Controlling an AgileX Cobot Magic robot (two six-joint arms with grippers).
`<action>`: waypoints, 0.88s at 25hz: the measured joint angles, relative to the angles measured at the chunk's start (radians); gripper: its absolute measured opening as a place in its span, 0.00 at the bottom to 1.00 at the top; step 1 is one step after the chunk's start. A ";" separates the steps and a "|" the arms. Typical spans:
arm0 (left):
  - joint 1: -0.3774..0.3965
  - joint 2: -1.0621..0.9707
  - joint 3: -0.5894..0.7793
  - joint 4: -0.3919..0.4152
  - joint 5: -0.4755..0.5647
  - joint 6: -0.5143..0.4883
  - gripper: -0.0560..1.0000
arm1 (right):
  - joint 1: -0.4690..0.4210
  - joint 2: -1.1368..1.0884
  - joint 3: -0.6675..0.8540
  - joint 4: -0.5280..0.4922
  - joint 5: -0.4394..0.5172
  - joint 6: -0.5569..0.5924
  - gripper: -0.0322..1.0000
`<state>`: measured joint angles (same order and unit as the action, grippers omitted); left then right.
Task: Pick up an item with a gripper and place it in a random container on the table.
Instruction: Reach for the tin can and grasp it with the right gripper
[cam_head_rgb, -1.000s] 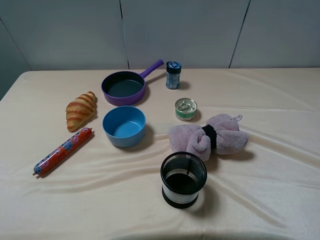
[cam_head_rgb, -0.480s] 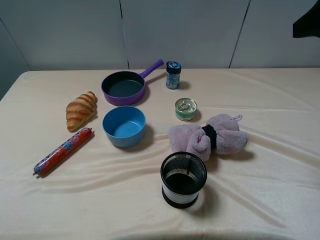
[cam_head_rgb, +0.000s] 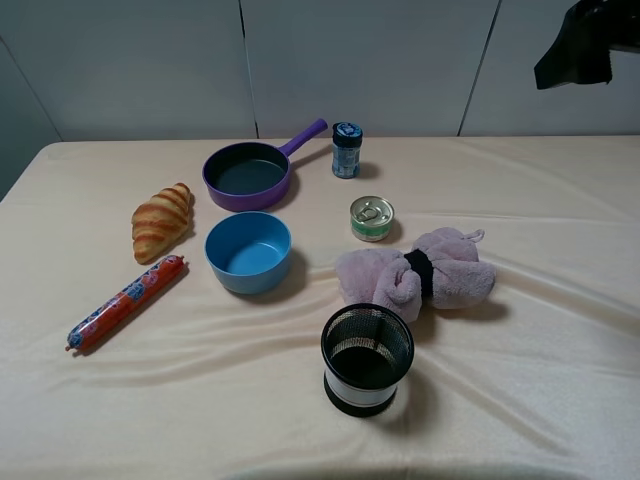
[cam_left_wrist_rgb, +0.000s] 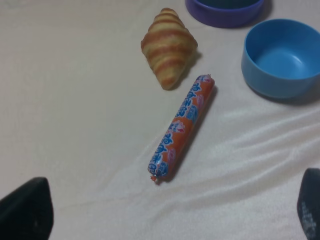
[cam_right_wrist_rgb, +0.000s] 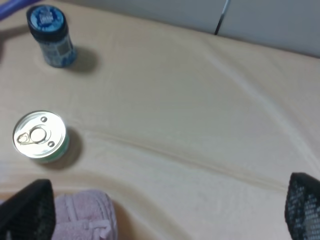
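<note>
Your right arm (cam_head_rgb: 578, 45) swings into the top corner of the overhead view, where nothing showed a second ago. The right end effector (cam_right_wrist_rgb: 165, 212) is spread wide and empty above the desk (cam_head_rgb: 560, 190). The green-labelled tin can (cam_head_rgb: 372, 218) stands untouched, the pink towel (cam_head_rgb: 415, 272) between it and the mesh cup (cam_head_rgb: 367, 358). The approach looks barely begun. Your left end effector (cam_left_wrist_rgb: 167, 210) hangs spread too, over the sausage (cam_left_wrist_rgb: 181, 127).

Can (cam_head_rgb: 372, 218) sits mid-table (cam_head_rgb: 540, 200) w/ jar (cam_head_rgb: 346, 150) behind, towel (cam_head_rgb: 415, 275) just in front, cup (cam_head_rgb: 367, 358) nearer still, bowl (cam_head_rgb: 248, 252) & pan (cam_head_rgb: 248, 174) to left.
</note>
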<state>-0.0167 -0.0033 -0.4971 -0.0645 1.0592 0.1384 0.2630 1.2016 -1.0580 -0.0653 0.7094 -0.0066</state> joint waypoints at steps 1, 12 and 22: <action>0.000 0.000 0.000 0.000 0.000 0.000 0.99 | 0.009 0.016 -0.008 -0.001 0.000 -0.007 0.70; 0.000 0.000 0.000 0.000 0.000 0.000 0.99 | 0.102 0.162 -0.069 -0.011 -0.016 -0.027 0.70; 0.000 0.000 0.000 0.000 0.000 0.000 0.99 | 0.147 0.268 -0.069 -0.003 -0.077 -0.068 0.70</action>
<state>-0.0167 -0.0033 -0.4971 -0.0645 1.0592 0.1384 0.4096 1.4696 -1.1269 -0.0680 0.6319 -0.0747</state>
